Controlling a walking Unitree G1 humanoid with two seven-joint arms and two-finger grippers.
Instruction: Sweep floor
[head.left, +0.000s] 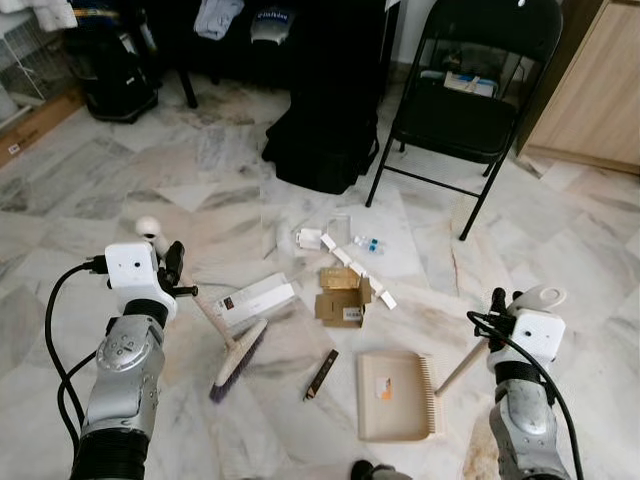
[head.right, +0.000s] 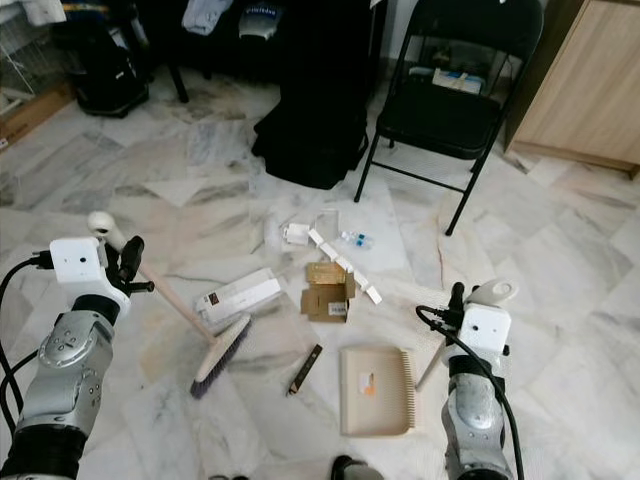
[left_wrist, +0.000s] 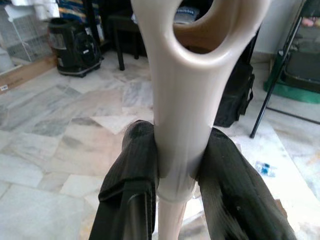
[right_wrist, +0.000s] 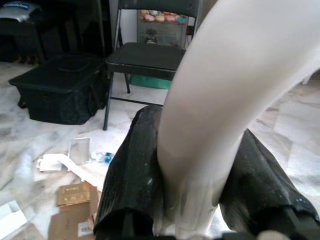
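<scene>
No legible text anywhere. White flat box has a small dark label at one end, too small to read. Brown cardboard box carries a white sticker w/ barcode-like marks, unreadable. Dustpan has an orange-white sticker, no readable chars. Dark garment at the top edge shows pale lettering, blurred, can't make out.

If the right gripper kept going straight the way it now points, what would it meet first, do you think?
Probably the black folding chair. The right gripper, shut on the dustpan handle, looks across bare floor toward it, though depth is unclear.
</scene>
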